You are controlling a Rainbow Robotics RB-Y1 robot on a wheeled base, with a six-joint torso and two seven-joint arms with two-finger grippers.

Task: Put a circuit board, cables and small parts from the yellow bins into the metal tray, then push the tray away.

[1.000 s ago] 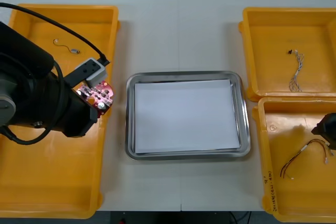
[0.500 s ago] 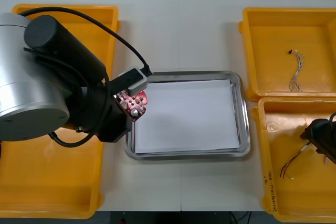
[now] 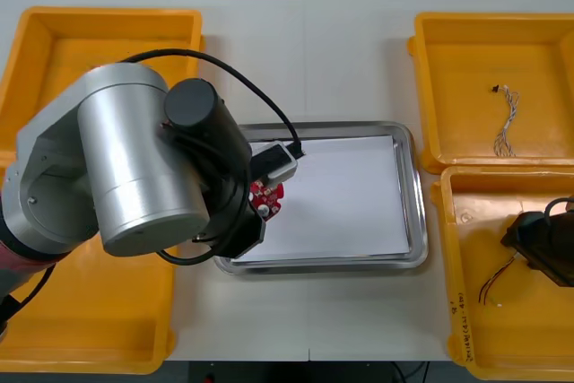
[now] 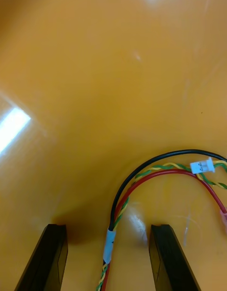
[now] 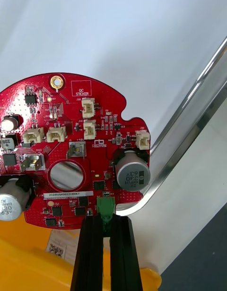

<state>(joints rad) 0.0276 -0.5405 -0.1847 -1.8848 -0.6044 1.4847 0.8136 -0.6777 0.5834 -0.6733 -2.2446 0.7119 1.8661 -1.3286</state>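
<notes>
Front view first: swung the left gripper clear of the left yellow bins inside the last second and brought it over the left end of the metal tray, with the round red circuit board pinched at its tips all the way across. Meant, by the look of it, carrying nearly over, with only lowering and release left. Edged the right gripper meanwhile closer to the red and yellow cable lying just ahead of it in the near right bin; could not judge the finger gap from up there. Right wrist view next: found the fingers spread wide, holding nothing, with that cable running up between them and then curving off to the right across the bin floor. Lined up for a pinch, not yet made. Left wrist view last: caught a detail hidden from overhead by the arm, namely both fingers clamped on a small green connector at the board's edge. Showed white lining beyond the board and the tray's shiny rim just beside the tips. Could not judge the board's height above that lining.
</notes>
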